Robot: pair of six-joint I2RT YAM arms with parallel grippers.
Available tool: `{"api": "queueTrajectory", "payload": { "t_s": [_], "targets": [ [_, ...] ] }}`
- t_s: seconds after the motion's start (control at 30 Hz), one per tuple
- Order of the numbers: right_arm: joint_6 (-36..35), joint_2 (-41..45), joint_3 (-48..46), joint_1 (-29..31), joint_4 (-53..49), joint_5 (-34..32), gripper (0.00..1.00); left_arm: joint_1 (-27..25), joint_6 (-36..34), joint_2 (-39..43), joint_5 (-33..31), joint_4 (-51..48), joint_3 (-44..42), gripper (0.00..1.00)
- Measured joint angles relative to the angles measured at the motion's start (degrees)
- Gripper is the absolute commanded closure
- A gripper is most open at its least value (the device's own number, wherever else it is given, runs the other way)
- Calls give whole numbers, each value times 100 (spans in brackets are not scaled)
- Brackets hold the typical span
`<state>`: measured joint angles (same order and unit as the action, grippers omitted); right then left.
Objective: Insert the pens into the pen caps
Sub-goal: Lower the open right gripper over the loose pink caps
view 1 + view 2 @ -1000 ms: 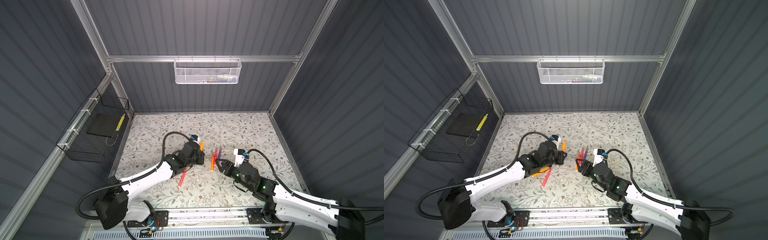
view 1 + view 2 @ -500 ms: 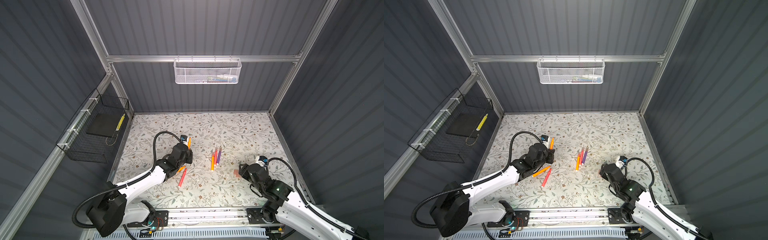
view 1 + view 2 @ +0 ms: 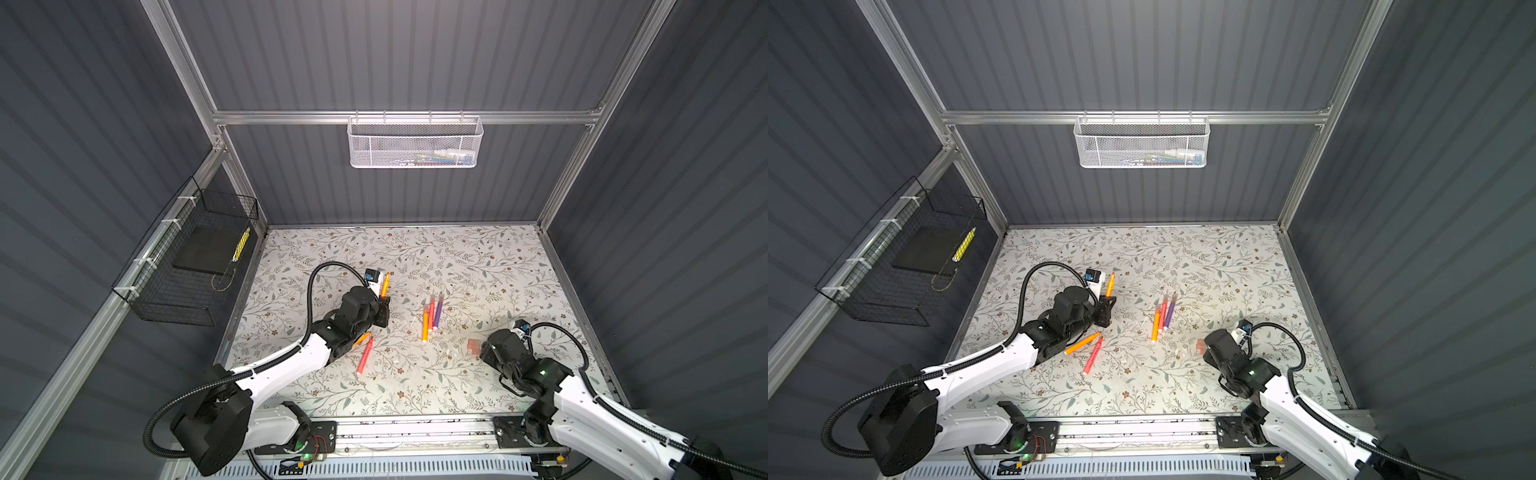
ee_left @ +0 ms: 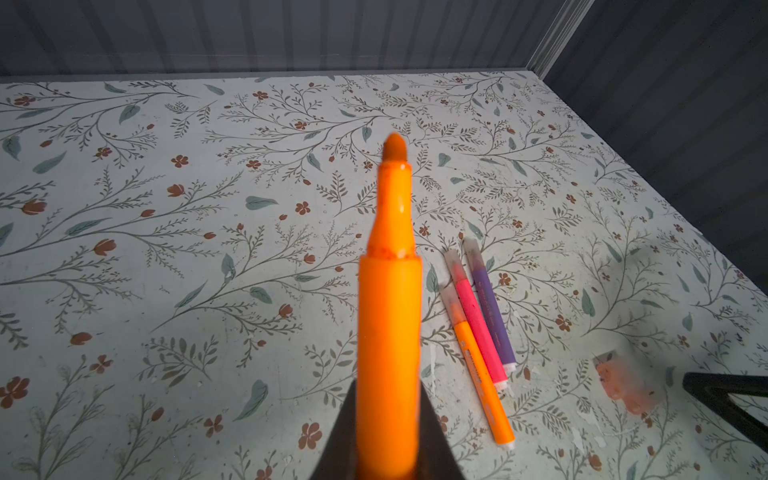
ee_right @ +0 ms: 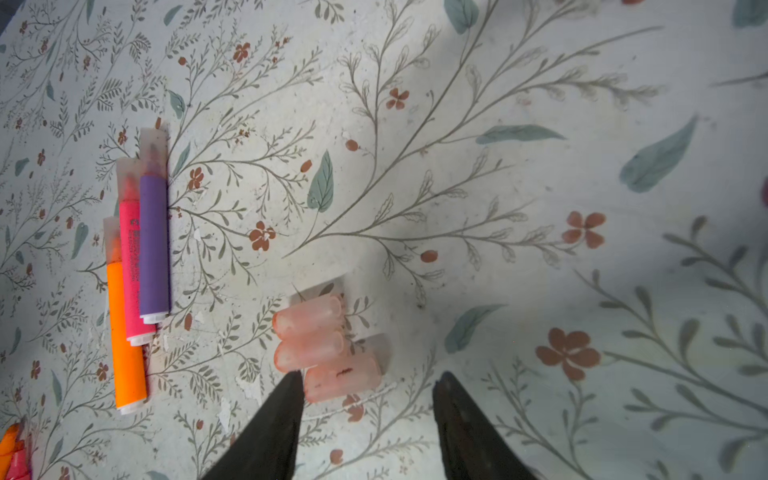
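Observation:
My left gripper (image 3: 384, 305) (image 3: 1106, 306) (image 4: 388, 436) is shut on an orange pen (image 4: 390, 291) that stands upright, its uncapped tip bare. Three pen caps (image 5: 324, 349) (image 3: 473, 345) (image 3: 1201, 345), translucent pink, lie side by side on the floral table. My right gripper (image 5: 370, 380) (image 3: 484, 353) is open just over them; no cap is between the fingertips yet. An orange pen (image 3: 424, 328), a pink pen (image 3: 431, 311) and a purple pen (image 3: 438, 309), all capped, lie together mid-table. A red pen (image 3: 1093, 355) and another orange pen (image 3: 1082, 343) lie by the left arm.
A white mesh basket (image 3: 415, 143) hangs on the back wall. A black wire basket (image 3: 191, 266) is fixed to the left wall. An aluminium rail (image 3: 415, 428) runs along the table's front edge, and dark walls close in the other three sides.
My right arm has drawn back from the three capped pens to the pen caps, and its jaws have narrowed. My left arm shifted a little to the left with the orange pen.

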<state>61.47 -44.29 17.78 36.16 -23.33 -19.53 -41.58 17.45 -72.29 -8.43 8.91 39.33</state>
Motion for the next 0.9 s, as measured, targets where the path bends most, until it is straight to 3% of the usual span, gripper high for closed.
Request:
{"api": "queueTrajectory", "payload": {
  "t_s": [0.53, 0.9],
  "targets": [
    [2, -398, 11, 2, 229, 483, 51, 0, -20, -146, 105, 22, 2, 100],
    [2, -1307, 337, 2, 258, 494, 53, 0, -37, -146, 125, 17, 2, 100]
  ]
}}
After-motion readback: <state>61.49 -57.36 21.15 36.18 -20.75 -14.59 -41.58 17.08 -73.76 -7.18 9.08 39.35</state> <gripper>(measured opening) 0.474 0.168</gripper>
